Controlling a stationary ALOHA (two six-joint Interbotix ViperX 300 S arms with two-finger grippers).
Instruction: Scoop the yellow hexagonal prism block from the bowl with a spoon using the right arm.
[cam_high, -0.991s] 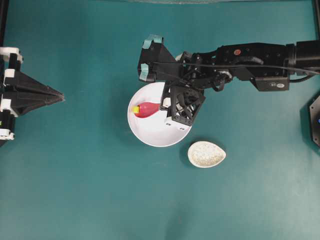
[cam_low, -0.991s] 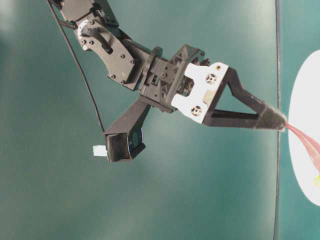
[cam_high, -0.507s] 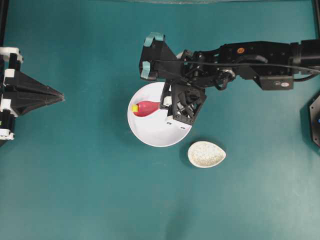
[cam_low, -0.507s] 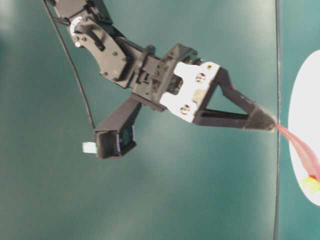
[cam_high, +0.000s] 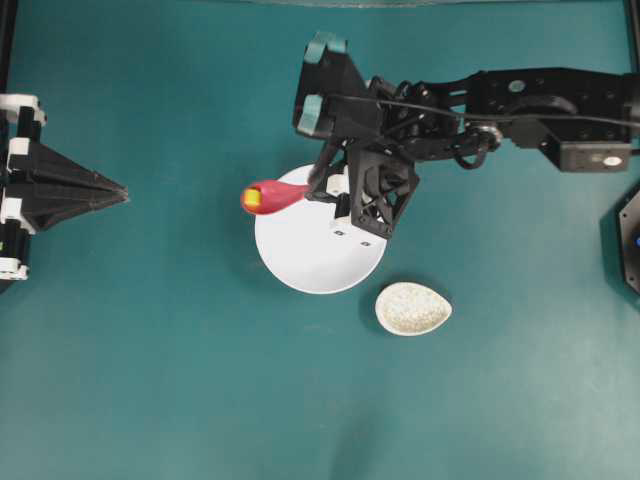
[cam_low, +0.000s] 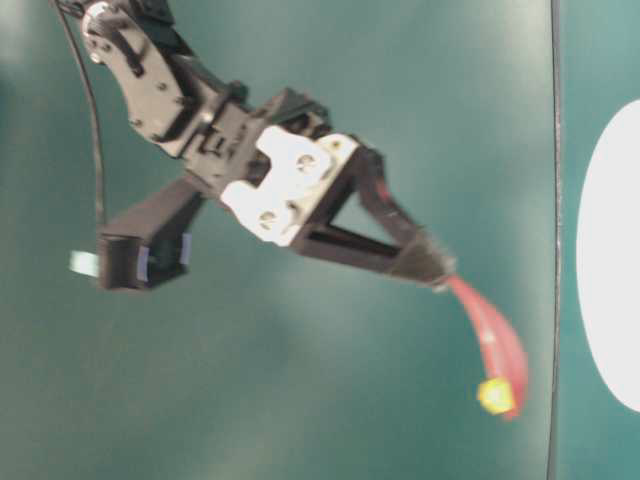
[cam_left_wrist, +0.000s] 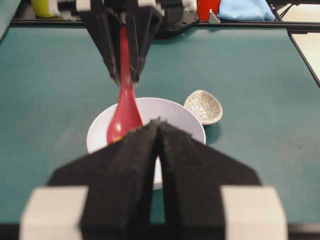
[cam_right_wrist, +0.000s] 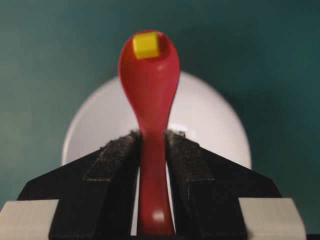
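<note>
My right gripper (cam_high: 318, 188) is shut on the handle of the pink-red spoon (cam_high: 275, 196), which it holds up in the air. The yellow hexagonal prism block (cam_high: 252, 198) lies in the scoop near its tip, clear in the right wrist view (cam_right_wrist: 146, 44) and in the table-level view (cam_low: 493, 395). From overhead the scoop hangs just past the upper left rim of the white bowl (cam_high: 315, 255), whose visible inside holds nothing. At the far left my left gripper (cam_high: 125, 192) is shut with nothing in it, pointing toward the bowl (cam_left_wrist: 175, 112).
A small speckled egg-shaped spoon rest (cam_high: 413, 308) stands just right of the bowl's near side. The right arm's black links (cam_high: 520, 100) stretch in from the right above the bowl. A black frame rail (cam_left_wrist: 240, 24) runs along the table's far side.
The right gripper has lifted the spoon out of the bowl with the yellow block in its scoop. The scoop has moved left past the rim. The left arm has not moved.
</note>
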